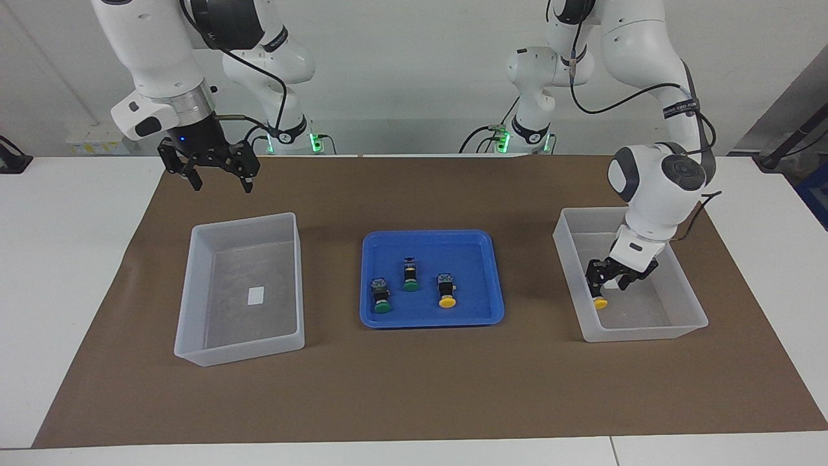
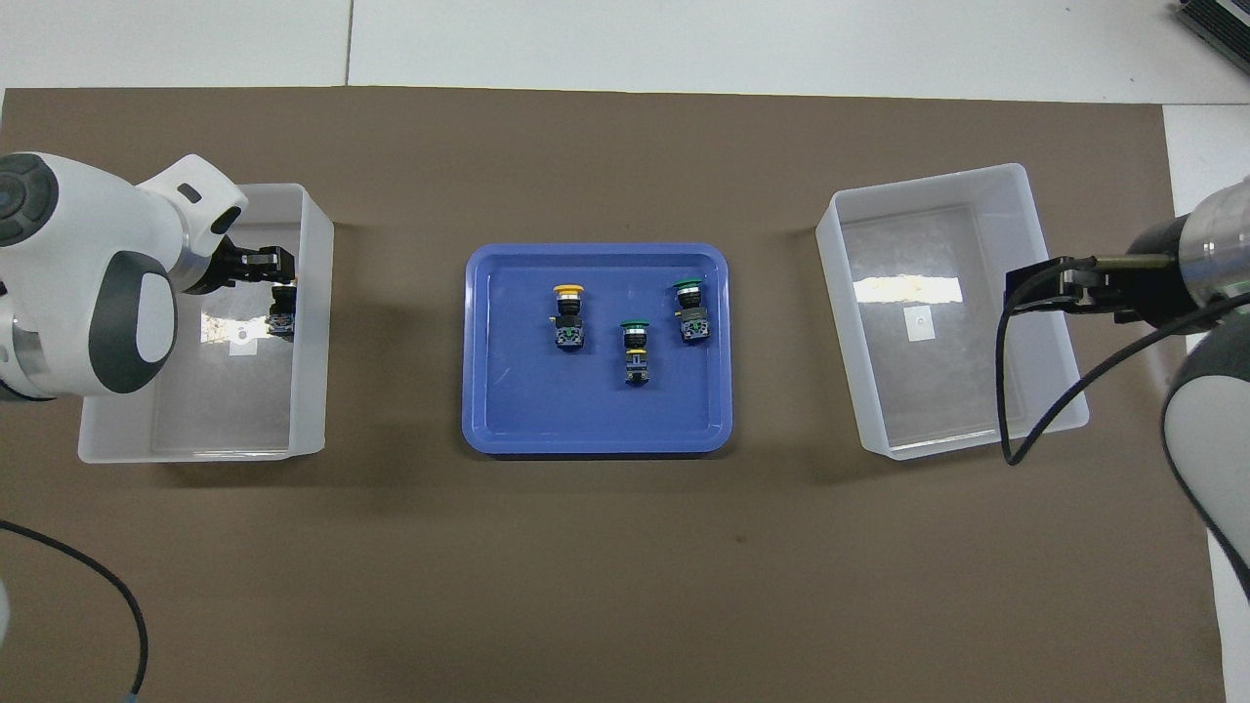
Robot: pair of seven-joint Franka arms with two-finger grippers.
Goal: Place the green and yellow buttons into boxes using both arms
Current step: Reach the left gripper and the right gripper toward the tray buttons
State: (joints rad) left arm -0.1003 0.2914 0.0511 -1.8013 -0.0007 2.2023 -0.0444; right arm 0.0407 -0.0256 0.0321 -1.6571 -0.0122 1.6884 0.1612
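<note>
- We see the left gripper point(image 1: 609, 274) low inside the box at the left arm's end point(image 1: 689, 323) of the table, with its fingers parted to a middle width and holding nothing.
- The yellow button in this box point(image 1: 599, 299) lies on the floor of the box, just under the finger tip point(image 1: 592, 277) that is toward the tray; whether the tip touches its black body, we cannot tell. Its yellow cap points away from the robots.
- In the overhead view the same button point(image 2: 282, 318) lies beside the box wall that faces the tray, partly hidden by the fingers.
- The right gripper point(image 1: 220, 176) waits in the air over the box at the right arm's end, with its fingers spread wide and nothing between them.
- The box at the right arm's end point(image 1: 194, 353) holds only a small white label point(image 1: 257, 296).
- On the blue tray point(image 1: 430, 321), between the two boxes, lie three buttons: a yellow one point(image 1: 446, 290) and two green ones point(image 1: 380, 296) point(image 1: 410, 275), well apart from both grippers.
</note>
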